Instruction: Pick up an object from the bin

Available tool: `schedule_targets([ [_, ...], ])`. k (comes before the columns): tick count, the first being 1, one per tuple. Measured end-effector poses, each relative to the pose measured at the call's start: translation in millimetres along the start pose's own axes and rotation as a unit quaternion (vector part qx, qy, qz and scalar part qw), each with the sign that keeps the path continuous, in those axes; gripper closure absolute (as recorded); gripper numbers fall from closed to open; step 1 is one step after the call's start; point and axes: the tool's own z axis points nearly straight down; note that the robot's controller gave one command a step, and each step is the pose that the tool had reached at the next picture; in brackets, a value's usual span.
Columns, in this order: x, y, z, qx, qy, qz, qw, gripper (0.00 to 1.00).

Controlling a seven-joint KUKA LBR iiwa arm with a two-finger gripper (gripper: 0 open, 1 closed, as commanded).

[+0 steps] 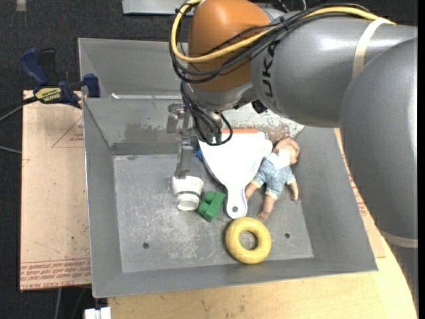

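My gripper [184, 167] hangs in the middle of the bin, its tip right above a small white plastic cylinder [188, 193] that lies on the floor. Whether it touches the cylinder I cannot tell. A little green block [211, 205] lies just right of the cylinder. A flat white paddle-shaped piece [234, 163] with a hole in its handle lies to the right of the gripper, partly under the arm.
A small doll in light blue clothes [275, 175] lies beside the paddle on the right. A yellow ring [248, 240] rests near the bin's front wall. The arm with its orange cover and cables hangs over the bin's back right.
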Motion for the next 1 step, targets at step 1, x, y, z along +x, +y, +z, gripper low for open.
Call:
schedule_targets([
  [1,-1.1,-1.0,-5.5,-0.001,-0.0036,0.002,1.0000,0.00],
])
